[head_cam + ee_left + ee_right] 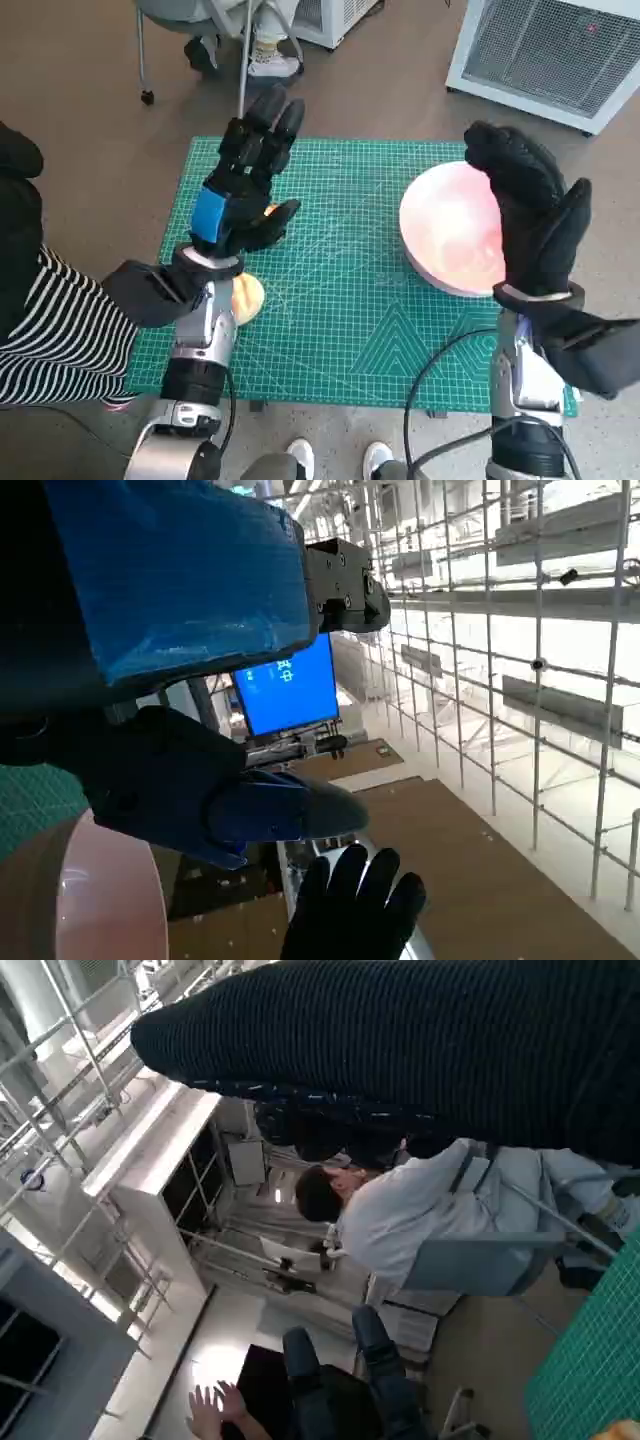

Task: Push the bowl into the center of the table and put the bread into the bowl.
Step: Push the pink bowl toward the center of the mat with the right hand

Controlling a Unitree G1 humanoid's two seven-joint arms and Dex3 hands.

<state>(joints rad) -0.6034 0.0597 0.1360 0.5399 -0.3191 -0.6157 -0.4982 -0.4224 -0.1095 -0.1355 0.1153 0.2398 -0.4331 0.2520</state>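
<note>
Both hands are raised with fingers apart, holding nothing. The round pale pink bowl point(452, 232) sits just beside the gloved right hand point(533, 216); the golden bread roll point(246, 297) lies under the blue-taped left hand point(243, 190) on the green-matted worktop point(340, 300).

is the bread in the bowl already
No, the bread lies on the green mat beside the left forearm, while the pink bowl sits apart near the right hand with nothing visible inside.

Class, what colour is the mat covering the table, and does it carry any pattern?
The mat is green with a fine pale grid, clearest in the head view.
</note>
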